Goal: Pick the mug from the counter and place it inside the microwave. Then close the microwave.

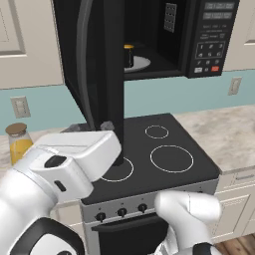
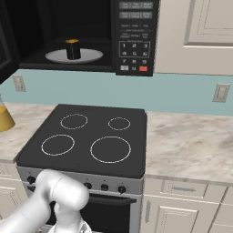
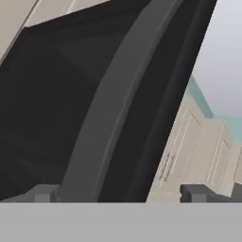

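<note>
- The microwave (image 2: pixel 91 36) is a large black box mounted above the stove, with a flat button keypad (image 2: pixel 134 45) on its right and a red key at the bottom of that panel.
- Its door (image 1: pixel 99 74) hangs swung wide, a glossy black slab with a long, rounded grey handle (image 3: pixel 118 104) running its length.
- Inside, a round white plate (image 2: pixel 54 57) lies flat, and the mug (image 2: pixel 73 49), a short black cylinder with a yellowish top, stands upright on it.
- Below sits a smooth black glass stovetop (image 2: pixel 86 136) with four thin white rings and a row of dark knobs (image 2: pixel 104 186) on a grey front.
- The counter (image 2: pixel 191 145) to either side is beige stone with grey veining, over cream panelled drawers.
- A cork-topped glass flask of orange liquid (image 1: pixel 19 142) stands on the counter left of the stove.
- The gripper (image 3: pixel 120 194) is spread wide and holds nothing; in the hand view its two dark fingertips (image 3: pixel 45 193) straddle the door handle, whether touching it I cannot tell.
</note>
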